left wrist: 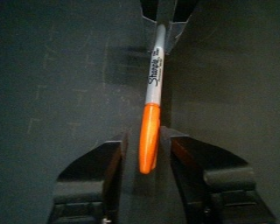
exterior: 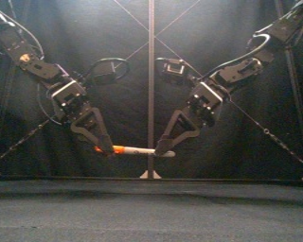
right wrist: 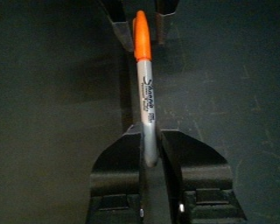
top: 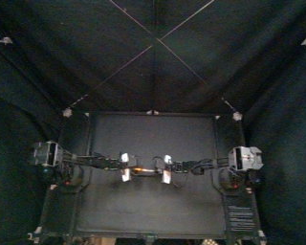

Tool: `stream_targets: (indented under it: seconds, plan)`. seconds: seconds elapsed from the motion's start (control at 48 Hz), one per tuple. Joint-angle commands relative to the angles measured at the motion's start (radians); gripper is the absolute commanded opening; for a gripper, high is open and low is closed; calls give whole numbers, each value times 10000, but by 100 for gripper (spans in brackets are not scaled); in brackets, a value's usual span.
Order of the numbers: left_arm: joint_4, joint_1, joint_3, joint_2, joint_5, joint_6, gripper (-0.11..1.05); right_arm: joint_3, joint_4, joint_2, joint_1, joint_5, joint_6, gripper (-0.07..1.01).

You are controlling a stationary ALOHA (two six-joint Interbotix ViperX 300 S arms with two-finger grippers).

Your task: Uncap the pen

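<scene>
Both arms slope down and inward, claws meeting in mid-air; the left claw (exterior: 101, 147) has its jaws closing around one end of the pen (exterior: 135, 150); the right claw (exterior: 167, 151) grips the other end.

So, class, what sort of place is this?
Probably a robotics lab booth: black curtains behind a small black table, and the left gripper is closing around one orange-capped marker pen held by the right gripper.

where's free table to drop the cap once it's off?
Nearly the whole table is bare: the front strip ahead of the pen and the back strip behind it. Crowded only mid-table, where the left gripper is closing around the orange cap and the right gripper holds the barrel.
</scene>
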Motion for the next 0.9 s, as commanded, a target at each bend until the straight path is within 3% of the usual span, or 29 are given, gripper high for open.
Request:
stream_targets:
  seconds: [0.021,0.229,0.438,0.667,0.896]
  plan:
    - [276,46,-169,-31,-31,15,60,-184,31,-399,0,-61,0,44]
    - [690,46,-15,-138,15,15,44,46,46,-460,-31,-46,0,44]
    - [905,77,353,-568,368,15,44,736,215,-844,-61,-46,15,44]
    - [1028,169,798,-1243,383,15,44,1595,476,-1611,-77,-169,0,44]
    - [1043,169,1150,-1749,383,0,44,2255,430,-2408,-123,-522,0,44]
